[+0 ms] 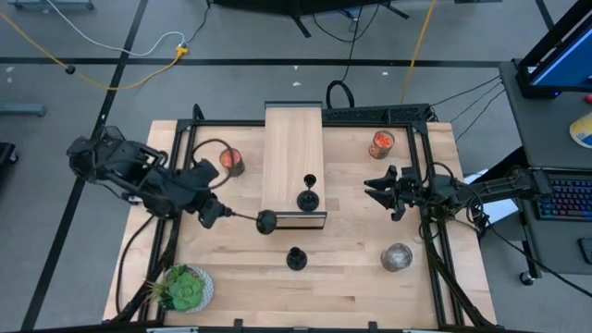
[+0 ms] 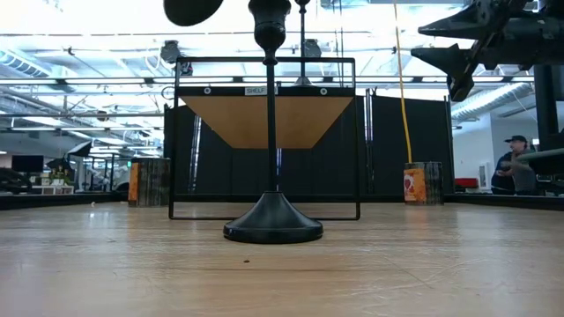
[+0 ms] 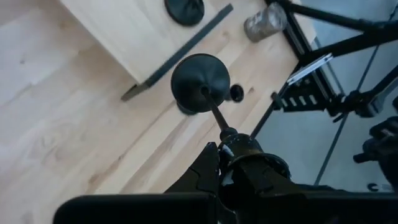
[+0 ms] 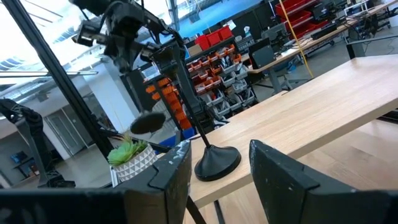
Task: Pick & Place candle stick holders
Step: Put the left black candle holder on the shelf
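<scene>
A black candle stick holder [image 2: 272, 224] stood on the wooden table [image 1: 351, 277] closest to the low camera, upright on its round base near the table's front edge, thin stem rising to a small cup. A second holder [image 1: 308, 197] stood upright on the raised wooden shelf [image 1: 292, 139] at mid-table, close to the shelf's front lip. The left gripper [image 3: 229, 144] was clamped on the cup end of a third holder [image 3: 200, 74], carrying it tilted nearly flat in the air just off the shelf's front corner, base pointing away from the arm. The right gripper [image 1: 379, 190] hovered with its jaws spread and empty to the right of the shelf, near the jar with red-orange contents [image 1: 381, 143].

The carried piece looked the riskiest: held by its narrow top with the heavier base hanging out, it could swing or slip in the fingers, and that base appeared close enough to the shelf's edge to strike it. A knock there might also topple the holder already on the shelf. All three holders were matte black and slender, likely to tip easily.
</scene>
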Available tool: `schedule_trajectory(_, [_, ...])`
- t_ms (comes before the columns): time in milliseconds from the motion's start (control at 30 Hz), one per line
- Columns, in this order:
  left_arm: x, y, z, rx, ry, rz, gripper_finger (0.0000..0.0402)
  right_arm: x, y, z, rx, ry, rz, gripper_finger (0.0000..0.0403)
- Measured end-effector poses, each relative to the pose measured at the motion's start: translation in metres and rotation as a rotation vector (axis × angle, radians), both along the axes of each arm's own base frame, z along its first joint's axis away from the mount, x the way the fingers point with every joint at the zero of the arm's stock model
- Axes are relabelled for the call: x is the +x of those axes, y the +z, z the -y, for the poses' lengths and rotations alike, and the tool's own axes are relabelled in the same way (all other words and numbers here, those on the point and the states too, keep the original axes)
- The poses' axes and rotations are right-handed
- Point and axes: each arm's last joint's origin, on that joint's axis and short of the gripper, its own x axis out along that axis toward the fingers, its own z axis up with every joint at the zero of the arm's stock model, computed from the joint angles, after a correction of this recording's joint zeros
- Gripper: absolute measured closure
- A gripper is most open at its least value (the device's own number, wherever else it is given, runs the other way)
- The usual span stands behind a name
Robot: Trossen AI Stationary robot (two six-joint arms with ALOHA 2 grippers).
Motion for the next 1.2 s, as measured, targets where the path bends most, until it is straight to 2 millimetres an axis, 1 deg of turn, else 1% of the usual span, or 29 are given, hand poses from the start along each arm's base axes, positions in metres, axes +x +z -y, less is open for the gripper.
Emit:
schedule_trajectory(267, [0.001, 0.014, -0.02, 0.013, 0.035, 0.052, 0.0386, 0.0, 0.0, 0.0, 0.007, 0.001, 0.001, 0.0245])
schedule_trajectory(333, [0.004, 0.016, -0.026, 0.023, 0.033, 0.05, 0.0386, 0.0, 0.0, 0.0, 0.027, 0.004, 0.003, 0.0245])
schedule_trajectory(533, [0.015, 0.023, -0.044, 0.071, 0.018, -0.054, 0.0387, 0.0, 0.0, 0.0, 0.047, 0.007, 0.005, 0.0245])
schedule_trajectory(633, [0.025, 0.025, -0.052, 0.09, -0.004, -0.139, 0.0387, 0.0, 0.0, 0.0, 0.047, 0.007, 0.005, 0.0245])
schedule_trajectory(800, [0.05, 0.035, -0.062, 0.077, -0.069, -0.098, 0.0387, 0.0, 0.0, 0.0, 0.023, 0.003, 0.002, 0.0245])
schedule_trajectory(967, [0.073, 0.032, -0.073, 0.06, -0.104, -0.098, 0.0387, 0.0, 0.0, 0.0, 0.017, 0.002, 0.001, 0.0245])
schedule_trajectory(1200, [0.084, 0.025, -0.088, 0.068, -0.085, -0.126, 0.0386, 0.0, -0.001, 0.0, 0.016, 0.003, -0.007, 0.0245])
